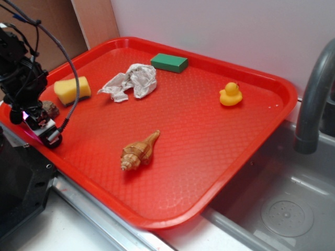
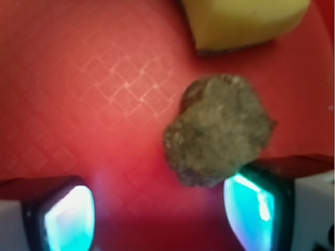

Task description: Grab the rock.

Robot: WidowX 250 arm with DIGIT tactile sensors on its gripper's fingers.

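The rock [image 2: 220,129], a lumpy grey-brown stone, lies on the red tray [image 2: 78,78] just below the yellow sponge [image 2: 243,21]. In the exterior view the rock [image 1: 51,108] peeks out behind the arm at the tray's left edge, beside the sponge [image 1: 71,90]. My gripper [image 2: 159,214] is open, low over the tray. The rock sits just ahead of the right fingertip [image 2: 251,212], close to touching it, not between the jaws. The left fingertip [image 2: 68,219] has bare tray beside it. In the exterior view the gripper [image 1: 41,125] hangs at the tray's left rim.
On the tray [image 1: 209,151] lie a tan spiral seashell [image 1: 138,151], crumpled grey-white paper [image 1: 132,81], a green block [image 1: 169,62] and a yellow rubber duck [image 1: 230,94]. A sink with a grey faucet [image 1: 314,89] stands to the right.
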